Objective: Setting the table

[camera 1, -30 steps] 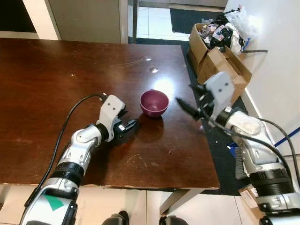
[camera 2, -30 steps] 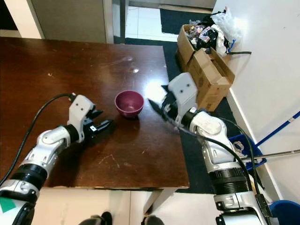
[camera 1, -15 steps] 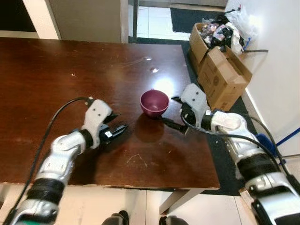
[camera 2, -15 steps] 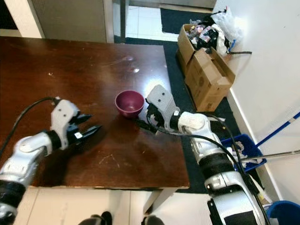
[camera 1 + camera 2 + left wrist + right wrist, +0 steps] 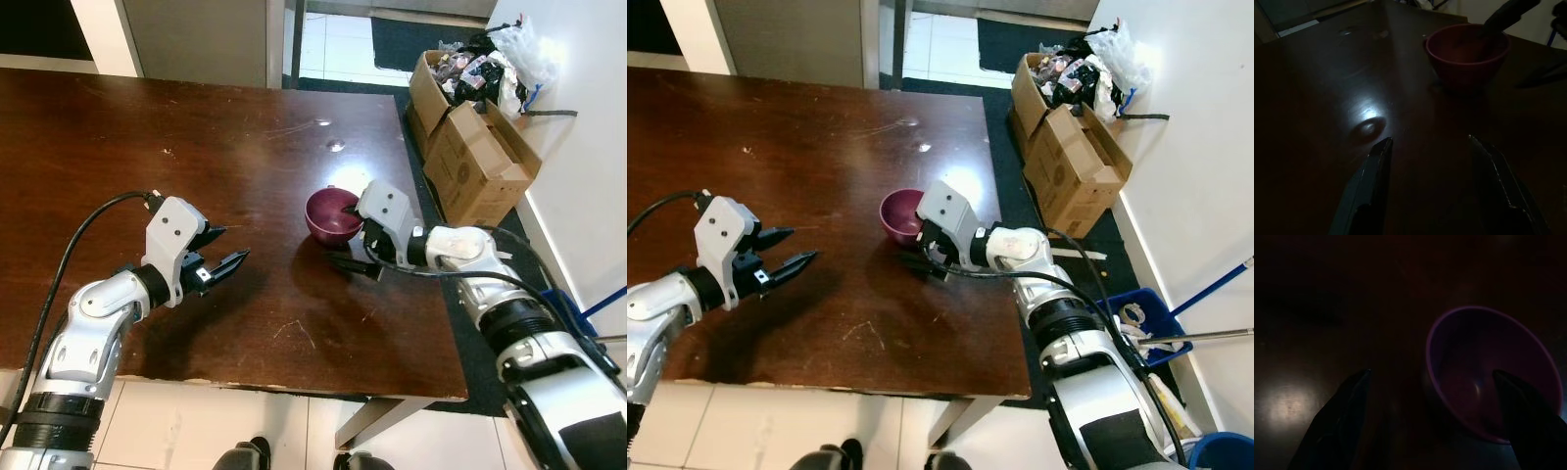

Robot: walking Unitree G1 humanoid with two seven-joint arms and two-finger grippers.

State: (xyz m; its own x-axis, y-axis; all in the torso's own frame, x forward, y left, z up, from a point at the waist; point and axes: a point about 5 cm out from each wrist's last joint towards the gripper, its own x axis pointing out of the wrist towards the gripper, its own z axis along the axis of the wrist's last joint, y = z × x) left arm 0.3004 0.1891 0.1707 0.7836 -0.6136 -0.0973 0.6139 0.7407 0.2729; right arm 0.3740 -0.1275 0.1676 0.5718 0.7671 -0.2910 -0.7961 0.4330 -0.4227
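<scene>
A small purple bowl (image 5: 328,217) stands upright on the dark wooden table (image 5: 147,127), near its right edge. My right gripper (image 5: 351,237) is open at the bowl: one finger reaches over the rim into it, the other lies on the near side outside. The right wrist view has the bowl (image 5: 1484,372) between those fingers (image 5: 1347,421). My left gripper (image 5: 235,242) is open and holds nothing, hovering low over the table well to the left of the bowl. In its wrist view the bowl (image 5: 1466,54) sits ahead of the fingers (image 5: 1371,191).
Open cardboard boxes (image 5: 470,147) full of bags and rubbish stand on the floor right of the table, by a white wall. A blue bin (image 5: 1136,318) and a pole sit further right. The table's front edge (image 5: 294,377) is close below the arms.
My right gripper came down and left from above the table edge to the bowl, putting one finger inside it. My left gripper drew back leftward, away from the bowl. The camera shifted slightly.
</scene>
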